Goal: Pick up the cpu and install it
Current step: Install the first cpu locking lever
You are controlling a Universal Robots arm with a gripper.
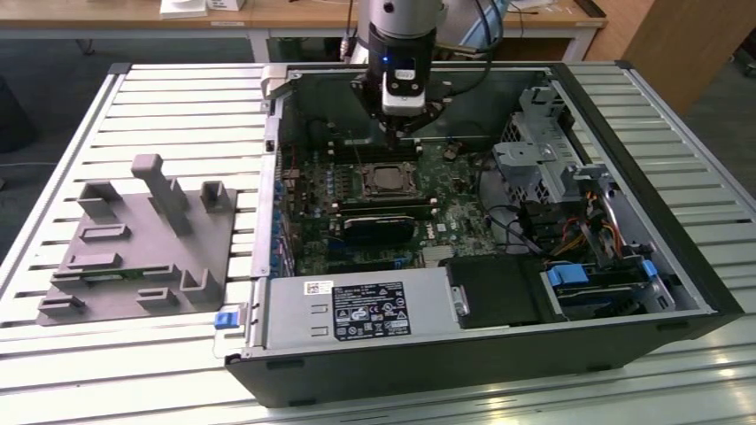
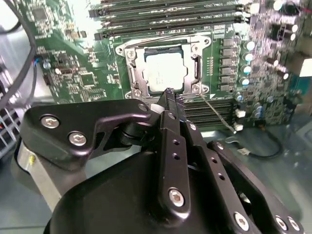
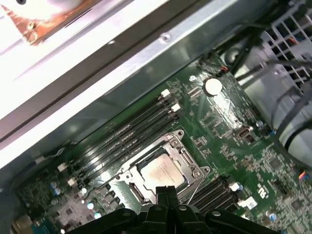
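Observation:
The cpu (image 1: 387, 180) lies flat in the motherboard's socket inside the open computer case, its silver top facing up. Both wrist views show the cpu (image 2: 165, 73) (image 3: 162, 171) framed by the socket's metal bracket (image 2: 132, 73). A thin wire lever (image 2: 217, 113) runs out from one corner of the socket. My gripper (image 1: 402, 133) hangs above the board just behind the socket in the exterior view. Its black fingers (image 2: 168, 100) are pressed together with nothing between them, and the gripper's tips (image 3: 166, 191) sit just off the edge of the socket.
Memory slots (image 3: 126, 134) flank the socket on both sides. The case walls (image 1: 274, 133), a drive cage (image 1: 537, 168) and cables (image 1: 567, 230) surround the board. A grey plastic tray (image 1: 142, 239) with upright posts sits on the slatted table at the exterior view's left.

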